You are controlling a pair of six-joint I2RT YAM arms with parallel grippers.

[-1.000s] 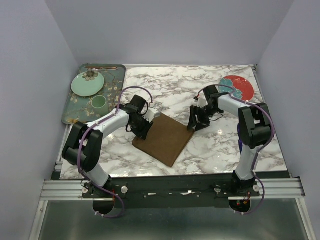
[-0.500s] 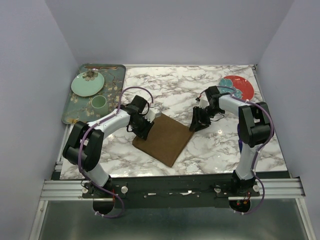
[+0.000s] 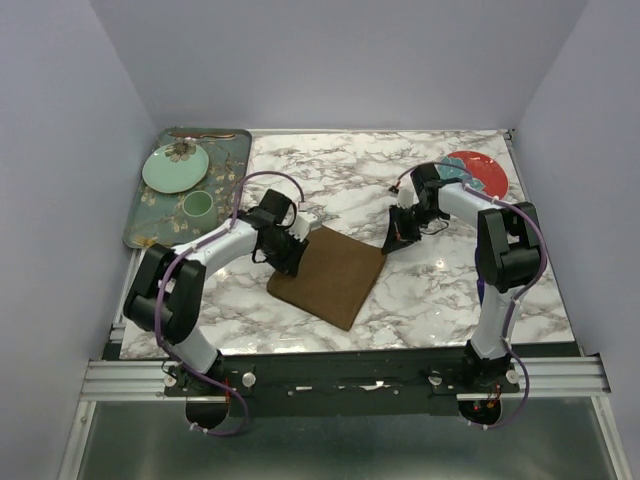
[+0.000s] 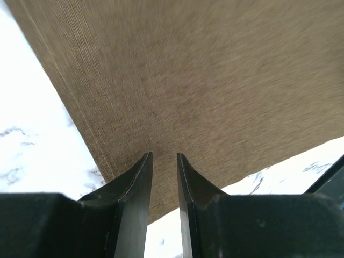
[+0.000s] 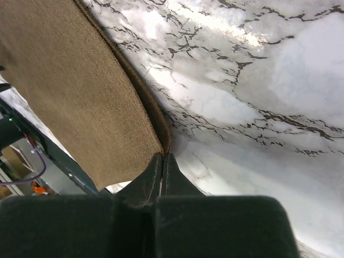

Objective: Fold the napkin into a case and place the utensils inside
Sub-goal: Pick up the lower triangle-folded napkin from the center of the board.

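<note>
the left claw (image 4: pixel 163 156) is held narrow, its two fingers parted by a slim gap through which cloth and a strip of white worktop (image 4: pixel 32 140) are seen. nothing is seen pinched between them. its tips are set at the left corner of the napkin (image 4: pixel 204 80), and the brown weave is spread out directly ahead of the claw and to both sides of it. the napkin is laid flat on the worktop and is already folded over in two layers.

the right claw (image 5: pixel 162 157) is closed tight, fingers pressed together, and the right corner of the napkin is caught at its tips. from that corner the cloth's edge is seen running away ahead and to the left of this claw, slightly raised and curled. bare marble is found ahead of it and to its right.

between the two claws, only the napkin is seen from above.

well beyond the left claw and to its left, a dark green floral tray (image 3: pixel 140 222) is placed. a mint plate (image 3: pixel 175 167) and a small green cup (image 3: pixel 197 205) are carried on it, and a thin copper-brown utensil (image 3: pixel 205 134) is laid along its far rim. beyond the right claw and to its right, a red plate (image 3: pixel 485 178) is set, partly hidden by the arm.
</note>
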